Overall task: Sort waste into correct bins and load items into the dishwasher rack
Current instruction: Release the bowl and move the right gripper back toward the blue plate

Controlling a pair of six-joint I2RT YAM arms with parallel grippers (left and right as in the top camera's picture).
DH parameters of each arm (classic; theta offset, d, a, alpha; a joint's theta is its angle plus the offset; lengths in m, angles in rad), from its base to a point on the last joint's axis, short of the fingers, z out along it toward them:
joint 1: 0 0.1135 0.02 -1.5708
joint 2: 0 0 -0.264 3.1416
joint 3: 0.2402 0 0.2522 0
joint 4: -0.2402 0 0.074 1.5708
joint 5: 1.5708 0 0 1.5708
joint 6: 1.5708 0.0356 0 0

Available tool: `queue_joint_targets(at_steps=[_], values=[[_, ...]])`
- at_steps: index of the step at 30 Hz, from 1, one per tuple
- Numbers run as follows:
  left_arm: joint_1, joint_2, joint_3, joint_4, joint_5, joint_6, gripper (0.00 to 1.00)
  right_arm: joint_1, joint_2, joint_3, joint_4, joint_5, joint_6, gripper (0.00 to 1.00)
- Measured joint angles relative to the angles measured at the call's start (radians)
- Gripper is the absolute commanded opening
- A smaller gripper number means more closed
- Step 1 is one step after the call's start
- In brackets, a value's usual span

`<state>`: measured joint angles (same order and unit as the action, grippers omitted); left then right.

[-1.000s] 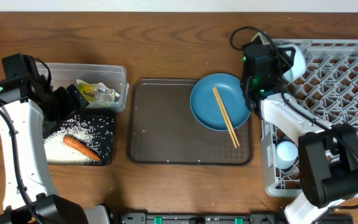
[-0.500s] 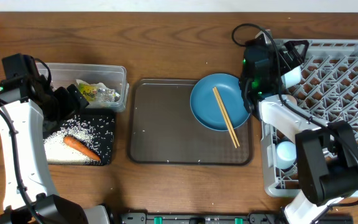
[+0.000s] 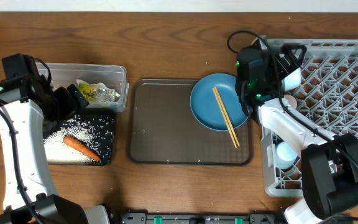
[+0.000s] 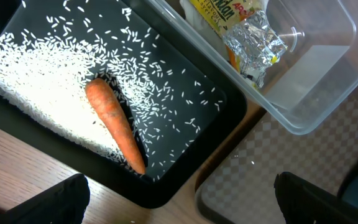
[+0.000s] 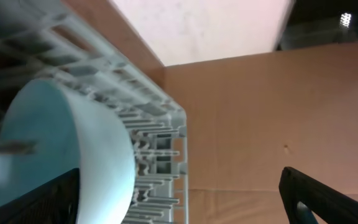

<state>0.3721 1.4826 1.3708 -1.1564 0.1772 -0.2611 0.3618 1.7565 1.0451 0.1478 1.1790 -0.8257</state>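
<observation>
While right gripper hangs with jaws apart, holding nothing, light-blue cup sits just beside it in corner of big light-grey plastic lattice rack. Left gripper, spread wide too, hovers over shallow black rectangular tray: small orange carrot, loose white rice grains inside.

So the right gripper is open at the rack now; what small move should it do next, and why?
Probably lift the right gripper up and away from the dishwasher rack. Its jaws stand open, and the light-blue cup lies among the rack's pegs, not gripped. The chopsticks lie across the blue plate on the brown tray, not yet loaded.
</observation>
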Motion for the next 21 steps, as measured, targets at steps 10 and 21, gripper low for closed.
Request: queue_joint_targets(at_steps=[10, 21], values=[[0.0, 0.0, 0.0, 0.0, 0.0, 0.0, 0.98, -0.027, -0.017, 0.001, -0.312, -0.247, 0.323, 0.99], [0.0, 0.0, 0.0, 0.0, 0.0, 0.0, 0.98, -0.045, -0.079, 0.001, -0.346, -0.406, 0.48, 0.99]])
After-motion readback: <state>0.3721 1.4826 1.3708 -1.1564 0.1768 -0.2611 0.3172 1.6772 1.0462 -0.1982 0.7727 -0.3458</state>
